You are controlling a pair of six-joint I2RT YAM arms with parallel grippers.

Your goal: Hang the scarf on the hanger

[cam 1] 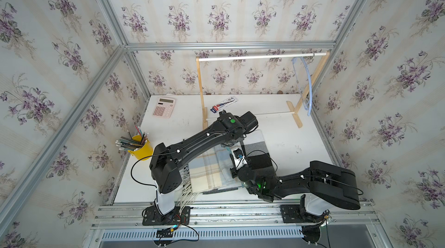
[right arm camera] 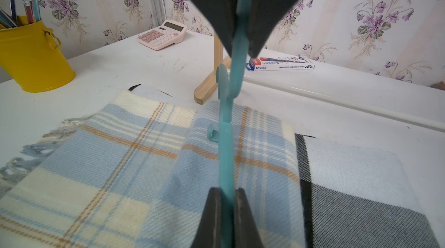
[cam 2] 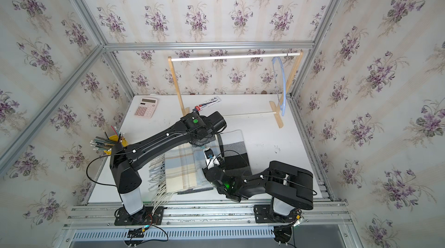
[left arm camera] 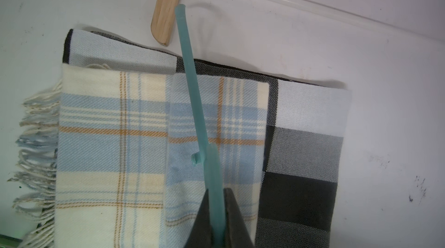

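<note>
Your left gripper and right gripper both clamp the teal hanger, running near-to-far over the plaid scarf.

Both the left arm and right arm have glossy black shells on white base columns, bolted to black plates at 6 o'clock. Black cables with white clips trace each link; green lamps glow at the wrists.
</note>
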